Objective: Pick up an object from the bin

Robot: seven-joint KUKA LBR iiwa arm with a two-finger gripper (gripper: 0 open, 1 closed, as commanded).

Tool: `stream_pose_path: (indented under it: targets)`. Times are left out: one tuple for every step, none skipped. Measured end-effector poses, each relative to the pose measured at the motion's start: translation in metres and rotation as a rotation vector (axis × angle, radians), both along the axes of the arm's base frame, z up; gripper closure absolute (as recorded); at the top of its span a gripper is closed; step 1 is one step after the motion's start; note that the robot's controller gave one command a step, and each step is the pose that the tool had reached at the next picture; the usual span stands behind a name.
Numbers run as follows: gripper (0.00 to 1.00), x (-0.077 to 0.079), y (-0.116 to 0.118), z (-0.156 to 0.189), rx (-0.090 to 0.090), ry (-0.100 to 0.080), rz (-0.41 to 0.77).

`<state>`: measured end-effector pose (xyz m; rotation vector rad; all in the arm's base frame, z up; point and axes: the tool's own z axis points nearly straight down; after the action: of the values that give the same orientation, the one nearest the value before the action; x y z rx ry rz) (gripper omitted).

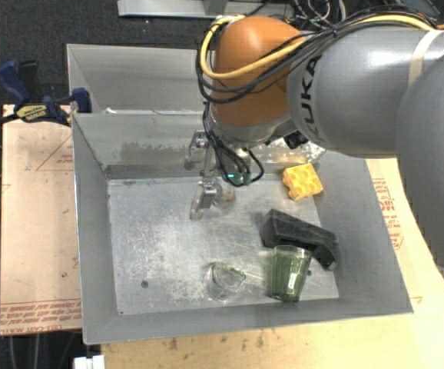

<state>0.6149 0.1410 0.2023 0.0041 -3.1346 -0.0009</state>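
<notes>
We see the gripper (206,198) low over bare floor in the upper middle of the bin (91,206). Apart or together, we can't tell. The nearest thing is a yellow holed block (303,181) to its right by the far wall, apart from it. Further right and nearer us, a black angular piece (303,235) touches a green see-through cup (287,274), with a clear cup (226,280) just left of that. The bin floor is scuffed grey metal. An orange wrist cover (253,68) with cables sits above, and light tan boards flank the bin.
</notes>
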Motion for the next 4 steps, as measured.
stream_pose_path:
  targets:
    - [0.00,0.002,-0.001,0.004,0.001,-0.008,-0.002]
    - [0.00,-0.028,-0.011,-0.045,0.001,-0.010,0.135]
    - [0.00,-0.068,-0.065,-0.055,0.002,-0.007,0.383]
    - [0.00,-0.088,-0.070,-0.060,0.002,-0.006,0.492]
